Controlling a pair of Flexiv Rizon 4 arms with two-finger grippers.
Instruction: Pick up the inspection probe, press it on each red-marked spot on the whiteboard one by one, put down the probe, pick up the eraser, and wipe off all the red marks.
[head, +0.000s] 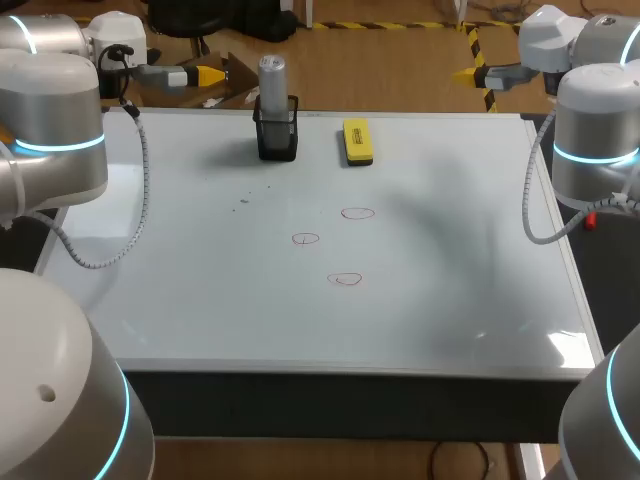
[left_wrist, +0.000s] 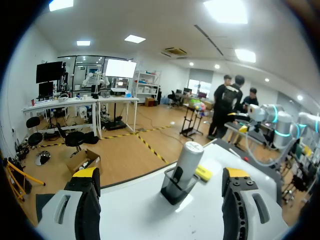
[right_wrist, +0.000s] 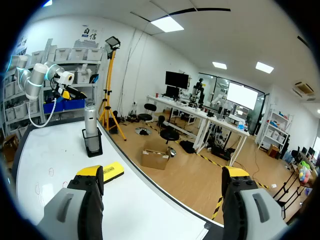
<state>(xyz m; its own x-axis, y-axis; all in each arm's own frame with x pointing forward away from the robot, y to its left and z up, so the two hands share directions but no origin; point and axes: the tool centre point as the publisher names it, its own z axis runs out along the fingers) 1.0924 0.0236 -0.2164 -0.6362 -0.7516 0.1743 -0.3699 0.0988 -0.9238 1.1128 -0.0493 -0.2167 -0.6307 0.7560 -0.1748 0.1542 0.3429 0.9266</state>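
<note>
**Hanging Back With Open Jaws, Leaving the Probe in Its Cup**

Looking down on a big whiteboard (head: 300, 330) lying flat as the worktop. Seeing a grey probe (head: 272, 75) standing upright in a black cup (head: 277, 138) near the far edge of the board, a little to the left of the middle. Spotting a yellow eraser (head: 357, 141) lying flat near the cup, on its right side, not touching it. Counting three small red rings near the middle of the board: a far ring (head: 357, 213), a left ring (head: 305, 239) and a near ring (head: 344, 279), all apart from each other.

Finding the left arm (head: 55, 130) coming in at the left, holding the left jaws out past the far left corner of the board. Seeing its yellow tip (head: 208, 75) pointing toward the probe, well apart from it. Looking along the left jaws and seeing the two yellow tips (left_wrist: 86, 172) spread wide and gripping nothing, with the probe (left_wrist: 189, 159) in its cup (left_wrist: 174, 189) ahead of them and the eraser (left_wrist: 202, 172) peeking out behind the cup.

Finding the right arm (head: 595, 140) coming in at the right, holding the right jaws out past the far right corner, yellow tip (head: 468, 73) pointing left. Looking along the right jaws and seeing both tips (right_wrist: 90, 171) spread wide, gripping nothing. Spotting the eraser (right_wrist: 112, 170) ahead of one tip, and the probe (right_wrist: 90, 117) in the cup (right_wrist: 93, 145) farther on.
</note>
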